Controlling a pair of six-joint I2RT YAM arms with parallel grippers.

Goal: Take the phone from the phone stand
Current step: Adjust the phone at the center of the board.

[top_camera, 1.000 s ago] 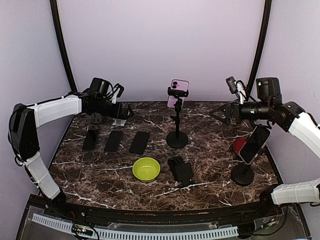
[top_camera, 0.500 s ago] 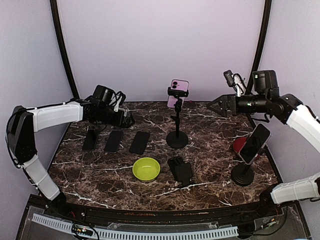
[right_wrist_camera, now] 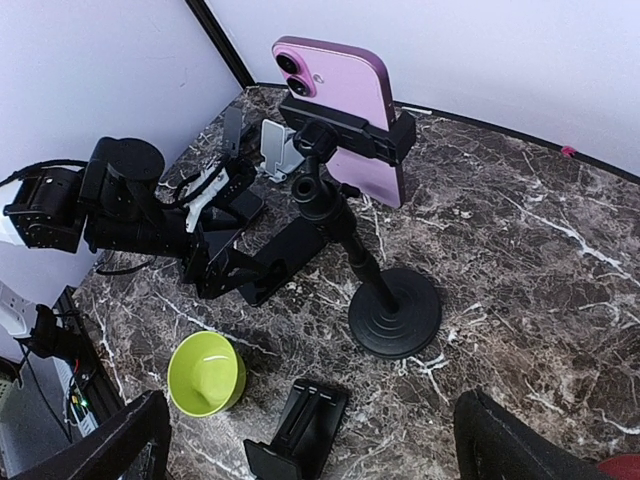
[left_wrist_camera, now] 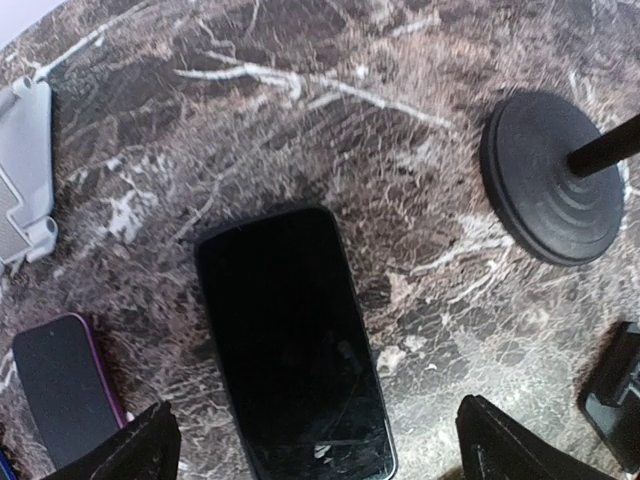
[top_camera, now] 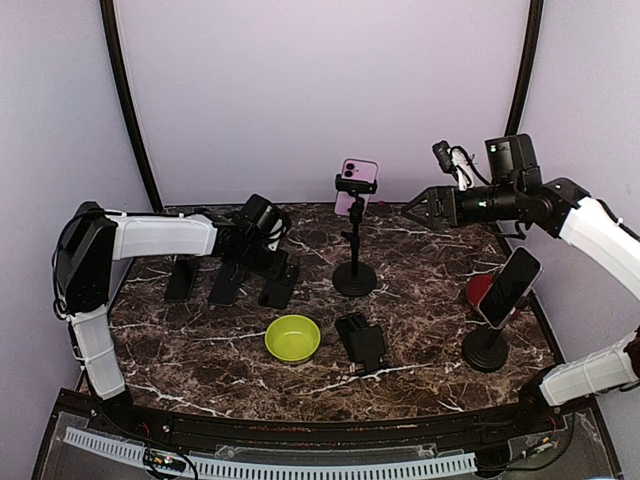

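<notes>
A pink phone stands upright in the clamp of a black phone stand at the middle back of the table. The right wrist view shows that phone and the stand's round base. My right gripper is open in the air, right of the pink phone and apart from it; in its own view the gripper holds nothing. My left gripper is open low over a black phone lying flat, left of the stand's base.
Three dark phones lie flat in a row at the left. A green bowl and a folded black holder sit near the front. At the right, another phone leans on a second stand beside a red object.
My left gripper has moved right and down from the back left to over the rightmost flat phone. My right gripper has moved left, nearer the pink phone. Both stayed open.
</notes>
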